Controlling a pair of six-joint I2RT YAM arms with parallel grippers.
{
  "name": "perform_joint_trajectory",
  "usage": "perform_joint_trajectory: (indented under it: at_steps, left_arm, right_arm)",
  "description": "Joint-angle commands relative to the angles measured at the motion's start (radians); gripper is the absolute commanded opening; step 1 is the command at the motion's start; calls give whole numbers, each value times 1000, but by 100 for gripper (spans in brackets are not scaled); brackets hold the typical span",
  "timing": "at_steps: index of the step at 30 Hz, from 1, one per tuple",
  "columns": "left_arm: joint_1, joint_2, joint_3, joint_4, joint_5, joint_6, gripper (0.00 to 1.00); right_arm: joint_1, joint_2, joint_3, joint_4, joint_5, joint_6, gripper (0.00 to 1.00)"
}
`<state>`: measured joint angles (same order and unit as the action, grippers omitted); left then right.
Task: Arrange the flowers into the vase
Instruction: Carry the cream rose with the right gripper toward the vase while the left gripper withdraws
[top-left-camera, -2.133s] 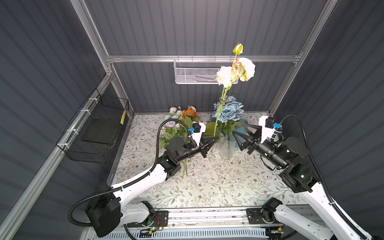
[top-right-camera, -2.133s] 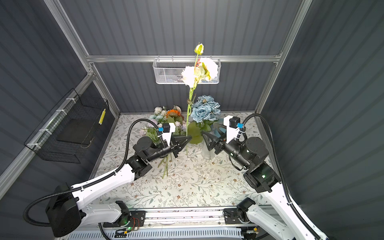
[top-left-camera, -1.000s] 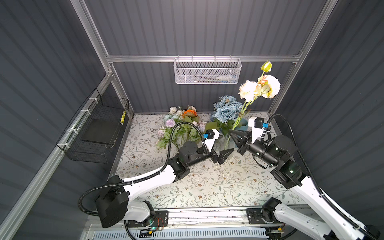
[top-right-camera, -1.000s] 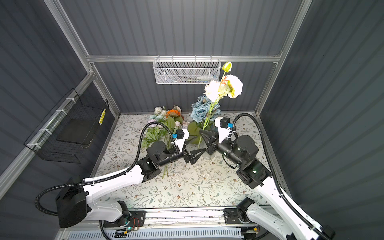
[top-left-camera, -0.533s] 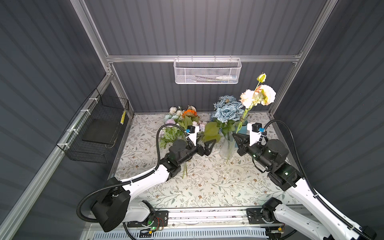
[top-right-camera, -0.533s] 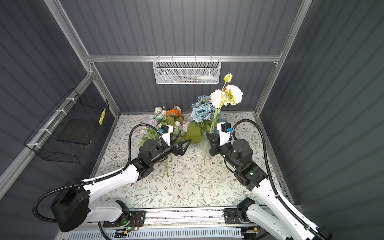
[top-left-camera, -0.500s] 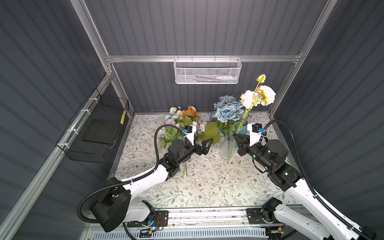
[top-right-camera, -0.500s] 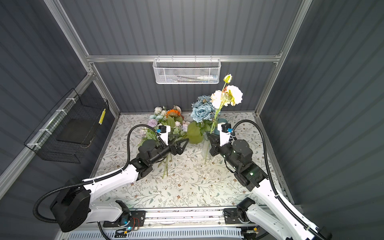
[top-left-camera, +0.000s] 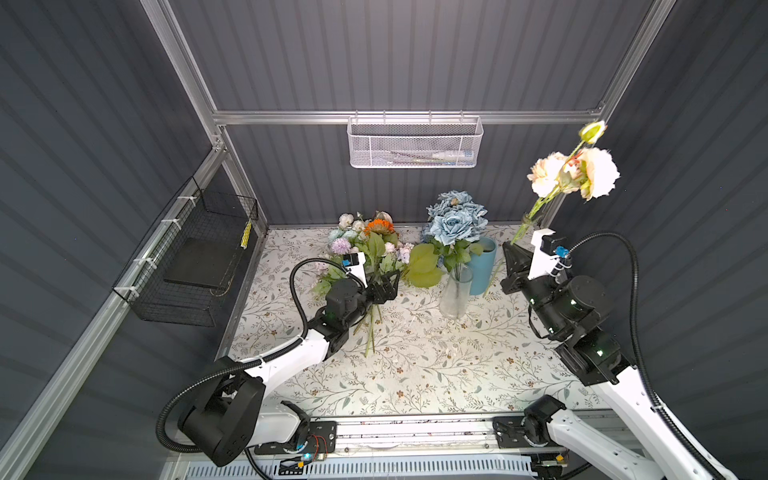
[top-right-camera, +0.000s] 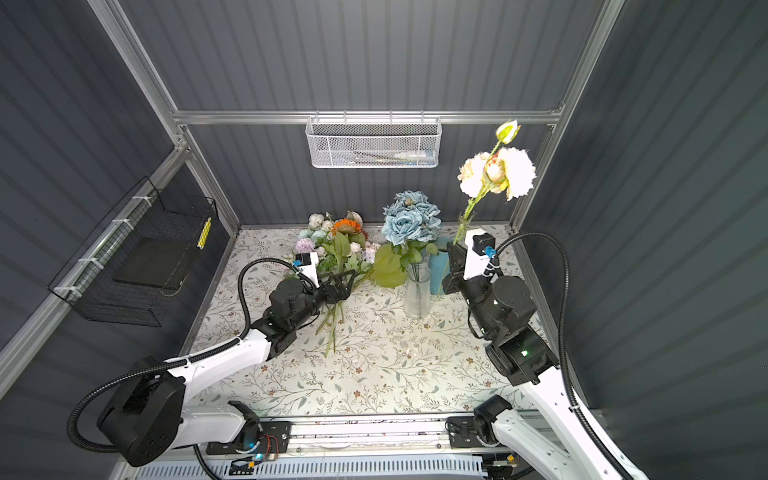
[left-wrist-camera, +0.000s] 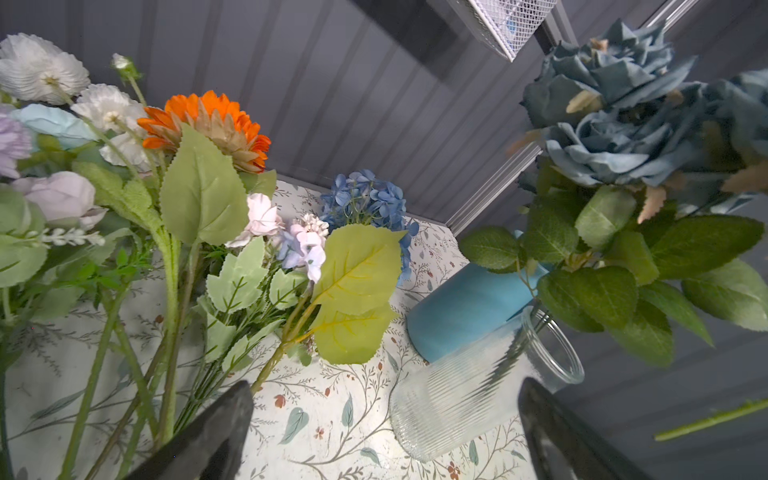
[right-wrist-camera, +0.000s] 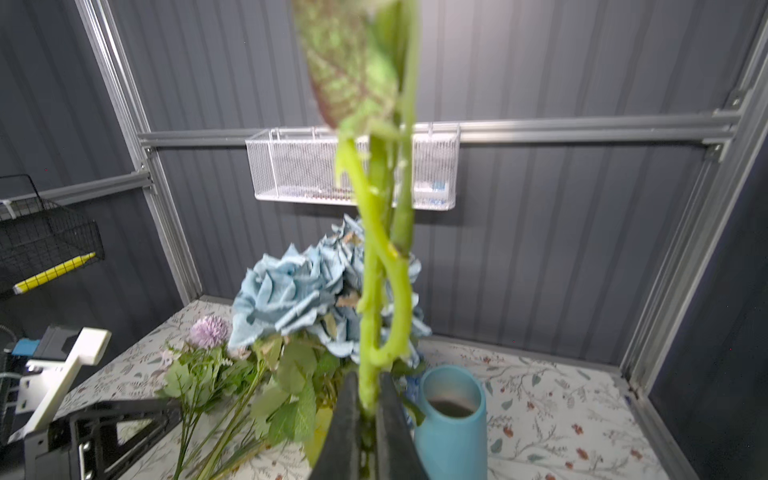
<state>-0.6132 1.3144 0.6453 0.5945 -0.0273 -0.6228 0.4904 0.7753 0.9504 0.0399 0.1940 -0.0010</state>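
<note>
A clear ribbed glass vase (top-left-camera: 456, 293) (top-right-camera: 417, 291) (left-wrist-camera: 465, 399) stands mid-table and holds blue roses (top-left-camera: 455, 216) (right-wrist-camera: 299, 291). Right behind it is an empty blue vase (top-left-camera: 482, 266) (right-wrist-camera: 451, 415). My right gripper (top-left-camera: 510, 251) (top-right-camera: 455, 252) (right-wrist-camera: 368, 399) is shut on the green stem (right-wrist-camera: 374, 291) of a cream and peach spray (top-left-camera: 573, 174) (top-right-camera: 498, 172), held upright to the right of both vases. More flowers (top-left-camera: 365, 241) (top-right-camera: 336, 241) (left-wrist-camera: 199, 166) lie in a pile at the back left. My left gripper (top-left-camera: 392, 278) (top-right-camera: 345, 277) (left-wrist-camera: 384, 392) hangs open over their stems, holding nothing.
A white mesh basket (top-left-camera: 415, 143) hangs on the back wall, well to the left of the raised blossoms. A black wire basket (top-left-camera: 195, 257) is fixed to the left wall. The right wall stands close behind the right arm.
The right gripper has carried the cream spray to the right and a little higher, away from the glass vase. The left gripper has drawn back left from the vase to the pile.
</note>
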Motion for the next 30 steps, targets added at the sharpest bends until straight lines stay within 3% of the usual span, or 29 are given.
perform_joint_trajectory:
  at_steps: [1,6,14,30]
  left_arm:
    - [2,-30,-17,-19,-13,-23,99]
    - [1,-42,-34,-21,-18,-29,99]
    - [3,-61,-51,-39,-28,-35,99]
    - [3,-63,-60,-34,-28,-38,99]
  right_arm:
    - [-7,41,54,123,0,-73,0]
    - [-13,123,116,184,-57,-85,0]
    - [-18,184,86,283,-95,-62,0]
    - [-75,249,-212,569,-129,84,0]
